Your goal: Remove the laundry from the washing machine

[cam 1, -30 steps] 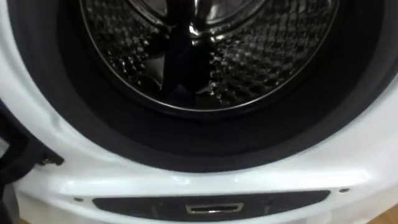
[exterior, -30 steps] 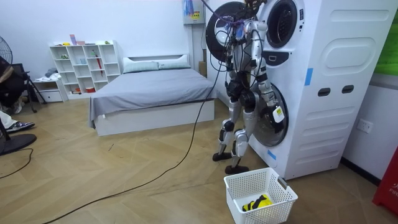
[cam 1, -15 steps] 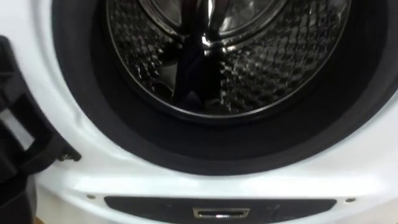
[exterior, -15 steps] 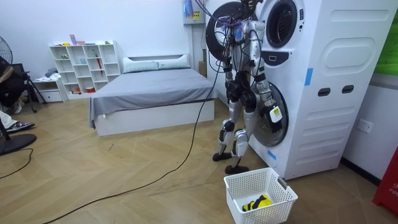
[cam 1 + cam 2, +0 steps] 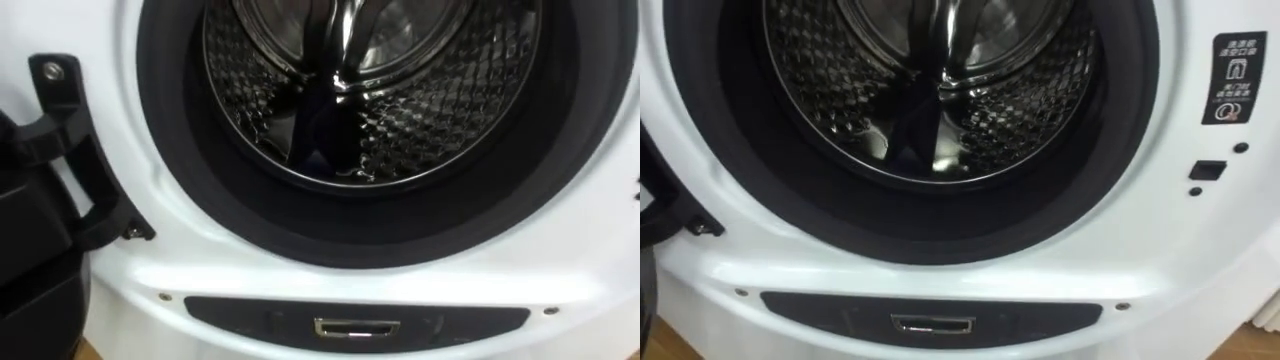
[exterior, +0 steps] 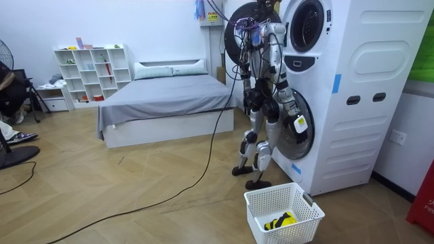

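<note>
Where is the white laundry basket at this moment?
In the room view the basket stands on the wooden floor at the lower right, beside the foot of the washing machine, near the robot's feet.

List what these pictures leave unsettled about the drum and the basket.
- Drum, eye views: upper part cut off by the top edge; the dark patch at its bottom could be cloth or reflection.
- Basket, room view: the yellow-and-black item inside is too small to identify.
- Door hinge, left eye view: cut off by the left edge.
</note>
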You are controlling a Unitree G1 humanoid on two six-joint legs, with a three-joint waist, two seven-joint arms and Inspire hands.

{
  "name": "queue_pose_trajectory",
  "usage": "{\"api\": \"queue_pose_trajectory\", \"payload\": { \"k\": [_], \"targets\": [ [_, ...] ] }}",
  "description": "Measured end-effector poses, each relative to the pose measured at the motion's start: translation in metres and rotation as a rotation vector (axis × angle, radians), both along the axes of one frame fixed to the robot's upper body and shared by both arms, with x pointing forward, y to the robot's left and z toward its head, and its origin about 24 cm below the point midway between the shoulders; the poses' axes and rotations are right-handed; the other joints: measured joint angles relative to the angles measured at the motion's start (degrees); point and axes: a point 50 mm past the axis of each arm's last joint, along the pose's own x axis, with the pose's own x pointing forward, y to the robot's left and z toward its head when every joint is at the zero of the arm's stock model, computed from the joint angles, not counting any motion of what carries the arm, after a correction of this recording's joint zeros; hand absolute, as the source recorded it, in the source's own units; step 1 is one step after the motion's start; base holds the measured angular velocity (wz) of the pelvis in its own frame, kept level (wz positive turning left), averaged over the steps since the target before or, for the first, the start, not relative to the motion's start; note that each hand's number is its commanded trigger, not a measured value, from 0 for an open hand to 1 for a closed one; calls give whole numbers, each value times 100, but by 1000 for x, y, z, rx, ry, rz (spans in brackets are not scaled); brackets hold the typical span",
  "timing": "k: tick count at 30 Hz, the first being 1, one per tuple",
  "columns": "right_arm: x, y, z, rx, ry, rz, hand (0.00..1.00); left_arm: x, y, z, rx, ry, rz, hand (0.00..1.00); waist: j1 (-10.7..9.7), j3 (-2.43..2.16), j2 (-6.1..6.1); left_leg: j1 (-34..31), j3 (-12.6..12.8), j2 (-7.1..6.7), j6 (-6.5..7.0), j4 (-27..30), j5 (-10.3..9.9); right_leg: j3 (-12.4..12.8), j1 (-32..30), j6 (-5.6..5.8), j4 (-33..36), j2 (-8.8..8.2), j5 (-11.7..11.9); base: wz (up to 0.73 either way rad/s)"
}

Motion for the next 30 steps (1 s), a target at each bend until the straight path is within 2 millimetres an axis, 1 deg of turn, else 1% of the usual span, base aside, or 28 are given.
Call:
{"api": "queue_pose_trajectory", "payload": {
  "k": [2,3,4,5,6,7,8,9,10,11,12,14,15,16,17,18,19,20,21,22,23,24,25,26,27,28,29,30],
  "targets": [
    [4,2,1,2,3,60,0,0,3,1,18,5,-20,0,43,-20,-52,-447,-10,82,-78,999,-84,8,-178,-69,290,11,-105,-13],
    [6,2,1,1,1,73,0,0,3,1,22,4,-25,0,62,-21,-55,-619,-40,95,-79,1299,-82,-7,-239,-98,371,11,-114,-23],
    [10,0,2,-11,-4,99,0,2,3,2,24,-3,-25,0,87,-27,-20,-974,-168,133,-87,1936,-59,-34,-350,-161,509,51,-145,-20],
    [13,-2,3,-21,-9,114,0,7,4,3,24,-15,-20,0,100,-43,-22,-1280,-271,197,-145,2470,35,-40,-440,-219,612,94,-167,-16],
    [13,-2,3,-25,-9,119,0,9,4,3,24,-21,-22,0,131,-41,-28,-1408,-331,209,-144,2681,118,-40,-477,-246,646,99,-178,-21],
    [14,-5,4,-36,-8,128,0,13,2,4,23,-37,-26,0,163,-27,-31,-1642,-352,311,-134,3411,316,-36,-562,-305,749,116,-205,-30],
    [15,-9,5,-49,-10,134,0,13,-1,3,14,-35,-24,0,157,-10,31,-1713,-379,409,-176,4246,393,-41,-586,-344,866,139,-230,-28],
    [16,-10,6,-52,-13,128,0,13,-1,3,10,-37,-21,0,133,-11,48,-1677,-403,452,-224,4526,422,-43,-590,-352,897,142,-237,0],
    [15,-11,6,-53,-15,117,0,19,-1,3,10,-52,-21,0,20,-9,36,-1548,-447,568,-321,4716,483,-84,-628,-353,921,140,-235,14],
    [16,-12,6,-55,-20,106,0,25,-2,4,12,-70,-24,0,5,4,50,-1303,-459,668,-417,4564,542,-99,-717,-354,996,139,-232,14],
    [16,-13,7,-60,-23,102,0,30,-2,4,10,-80,-30,0,0,10,64,-1148,-477,689,-438,4418,541,-109,-765,-356,1031,148,-225,5],
    [19,-14,8,-74,-37,91,0,49,-6,6,2,-126,-53,0,-92,16,106,-591,-608,704,-482,3493,474,-196,-1030,-336,1145,153,-171,14],
    [22,-14,8,-78,-47,93,0,53,-7,7,5,-134,-68,0,-120,26,117,-439,-635,701,-552,3175,411,-207,-1089,-332,1197,152,-147,16],
    [27,-14,10,-86,-71,94,0,60,-8,8,3,-155,-77,0,-144,30,148,-154,-641,684,-633,2445,118,-240,-1305,-311,1301,151,-100,5],
    [30,-13,10,-87,-81,95,0,63,-8,9,4,-168,-77,0,-152,24,151,-37,-641,681,-683,2109,-90,-241,-1425,-297,1363,136,-85,4],
    [36,-12,12,-89,-101,105,0,73,-9,11,-5,-204,-69,0,-168,-1,190,137,-667,668,-677,1463,-436,-277,-1671,-264,1436,102,9,0],
    [42,-12,14,-94,-117,113,0,78,-10,12,-9,-222,-76,0,-189,7,207,229,-662,663,-609,913,-667,-296,-1893,-223,1463,83,151,0],
    [45,-12,14,-100,-121,127,0,83,-11,14,-11,-240,-85,0,-211,11,220,298,-630,644,-526,435,-830,-302,-2093,-169,1485,65,292,0],
    [48,-11,15,-106,-127,142,0,85,-11,14,-12,-245,-88,0,-203,13,228,302,-611,581,-452,265,-889,-304,-2174,-136,1480,50,386,-8],
    [51,-11,16,-111,-130,155,0,86,-12,14,-17,-248,-88,0,-221,18,199,194,-557,465,-298,170,-969,-243,-2297,-62,1445,-23,585,-17],
    [54,-11,17,-118,-136,171,0,83,-13,13,-21,-237,-95,0,-198,9,158,46,-477,317,-124,272,-970,-170,-2340,34,1311,-116,828,-22],
    [53,-11,17,-120,-132,176,0,82,-13,12,-24,-233,-95,0,-195,-3,135,-23,-439,225,-62,340,-936,-101,-2337,78,1212,-166,969,-26],
    [51,-12,16,-128,-125,186,0,73,-12,10,-32,-211,-72,0,-189,-14,110,-129,-318,94,69,428,-874,-30,-2313,146,994,-254,1227,-24],
    [51,-12,16,-134,-122,195,0,64,-9,8,-29,-183,-56,0,-200,-23,69,-208,-243,-45,191,503,-820,74,-2285,259,828,-359,1482,-20],
    [51,-12,16,-137,-122,194,0,59,-7,7,-22,-169,-52,0,-232,10,112,-243,-134,-60,244,553,-824,81,-2277,310,864,-419,1536,6],
    [48,-15,16,-144,-115,172,0,47,-4,5,-2,-135,-53,0,-370,19,128,-314,15,-27,321,713,-861,25,-2274,379,1427,-535,1234,39],
    [43,-19,15,-155,-96,154,0,42,-3,4,13,-121,-60,0,-406,26,107,-335,160,13,329,762,-814,1,-2202,429,2105,-656,748,55],
    [40,-21,15,-162,-83,148,0,42,-2,4,16,-122,-58,0,-403,18,120,-342,280,54,318,764,-778,-1,-2141,440,2408,-727,538,74]
  ]
}}
